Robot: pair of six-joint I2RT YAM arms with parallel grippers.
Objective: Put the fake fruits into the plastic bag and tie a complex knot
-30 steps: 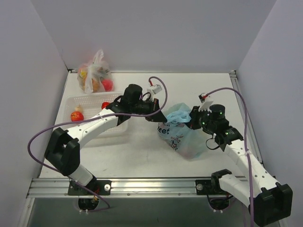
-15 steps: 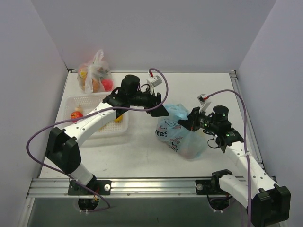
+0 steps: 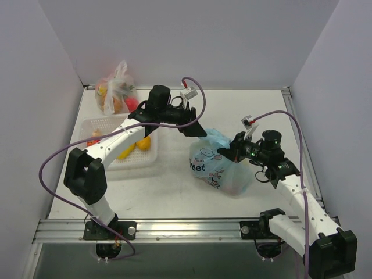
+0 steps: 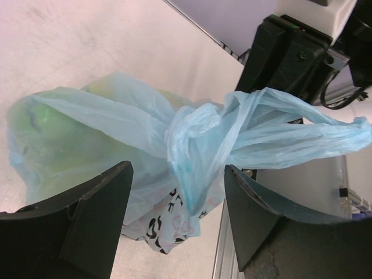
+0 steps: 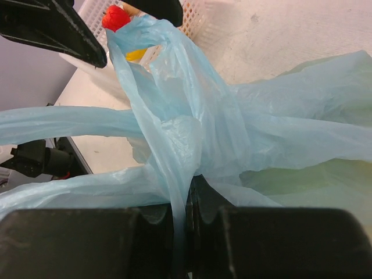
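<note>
The risk here is the pull. The right gripper (image 5: 187,212) is clamped shut on a strand of the light-blue handle just below the knot (image 4: 189,131). The left gripper (image 4: 177,174) has its jaws spread wide on either side of the gathered neck, holding nothing. If the right arm hauls now, I'd expect nothing to brace the plastic bag (image 3: 221,171). It would probably skid over the table (image 3: 174,186) rather than cinch, or the thin film could stretch and tear at the pinch. The knot looks loose and puffy, so a slipped strand could let it fall open. There are also yellow bananas (image 3: 136,145) and a red piece (image 5: 116,17) lying in the white basket (image 3: 136,164) at 9 o'clock. Tightening now would likely shut those out of the bag. From above, the bag sits a little toward 4 o'clock from the table's middle, between the two grippers, with green shapes showing through its skin. Its bulging body seems to run roughly from 11 to 5 o'clock. The knotted neck rises at the far end toward 12, and I can't read the tilt exactly. In the left wrist view one handle tail stretches out from the knot toward 3 o'clock. A clear tied bag of fruit (image 3: 116,96) sits in the 10 o'clock corner.
</note>
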